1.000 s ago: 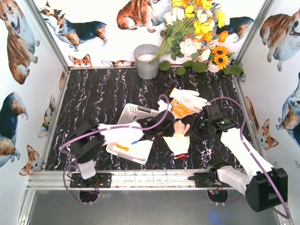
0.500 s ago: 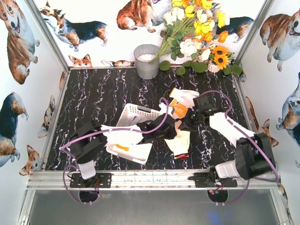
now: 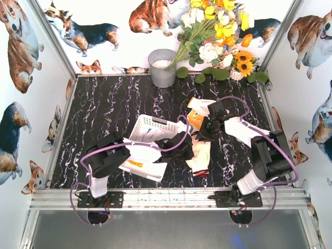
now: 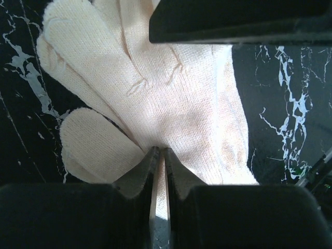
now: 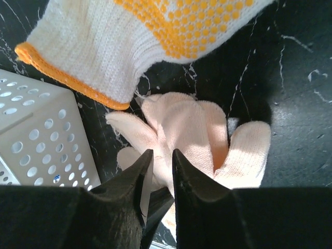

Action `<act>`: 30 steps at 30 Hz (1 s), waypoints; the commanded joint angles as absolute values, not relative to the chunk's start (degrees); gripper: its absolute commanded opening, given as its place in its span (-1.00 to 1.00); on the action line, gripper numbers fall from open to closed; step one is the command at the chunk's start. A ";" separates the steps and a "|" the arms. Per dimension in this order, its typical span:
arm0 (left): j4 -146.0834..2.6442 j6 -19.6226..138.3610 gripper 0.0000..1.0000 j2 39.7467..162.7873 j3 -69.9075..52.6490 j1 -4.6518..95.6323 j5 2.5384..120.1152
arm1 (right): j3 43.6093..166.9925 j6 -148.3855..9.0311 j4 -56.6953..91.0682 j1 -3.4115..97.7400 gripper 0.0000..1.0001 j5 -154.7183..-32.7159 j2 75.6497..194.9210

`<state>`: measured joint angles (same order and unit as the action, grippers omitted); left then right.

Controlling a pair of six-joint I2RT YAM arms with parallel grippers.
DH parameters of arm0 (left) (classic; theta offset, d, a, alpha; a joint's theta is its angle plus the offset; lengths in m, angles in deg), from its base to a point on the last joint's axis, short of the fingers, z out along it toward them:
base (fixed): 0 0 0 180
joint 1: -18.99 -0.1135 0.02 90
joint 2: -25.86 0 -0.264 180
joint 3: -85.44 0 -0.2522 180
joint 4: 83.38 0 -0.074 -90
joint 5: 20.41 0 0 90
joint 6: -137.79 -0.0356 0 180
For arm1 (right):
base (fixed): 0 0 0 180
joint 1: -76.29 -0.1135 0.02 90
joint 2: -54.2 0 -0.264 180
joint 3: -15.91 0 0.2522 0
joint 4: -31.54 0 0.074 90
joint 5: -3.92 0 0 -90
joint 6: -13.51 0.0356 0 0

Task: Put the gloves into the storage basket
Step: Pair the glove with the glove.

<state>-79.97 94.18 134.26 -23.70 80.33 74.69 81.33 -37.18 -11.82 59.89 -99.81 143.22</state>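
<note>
Black white-veined marble tabletop [image 3: 119,104], corgi-printed white walls [image 3: 104,21], grey bucket [image 3: 162,70] and bouquet [image 3: 215,31] at back

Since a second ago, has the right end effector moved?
Yes. The right end effector has shifted left and slightly farther back, toward the grey bucket, and now sits over the cream glove.

The left arm [image 3: 106,158] and right arm [image 3: 270,155] are built of white links and black joint housings, with purple cables [image 3: 231,97] looped along them. Black wedge-shaped fingers [image 4: 137,174] are fitted to the left gripper [image 4: 159,150] and right gripper [image 5: 162,151].
</note>
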 commanded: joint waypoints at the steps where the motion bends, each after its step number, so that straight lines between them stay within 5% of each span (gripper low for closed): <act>1: -79.79 94.78 -0.94 135.09 -26.14 81.07 73.80 | 84.52 -39.01 -10.67 59.62 -0.49 -97.06 144.91; 30: -78.22 97.62 -0.96 132.84 -28.28 83.85 77.46 | 86.77 -39.52 -14.49 54.16 -0.49 -91.92 147.52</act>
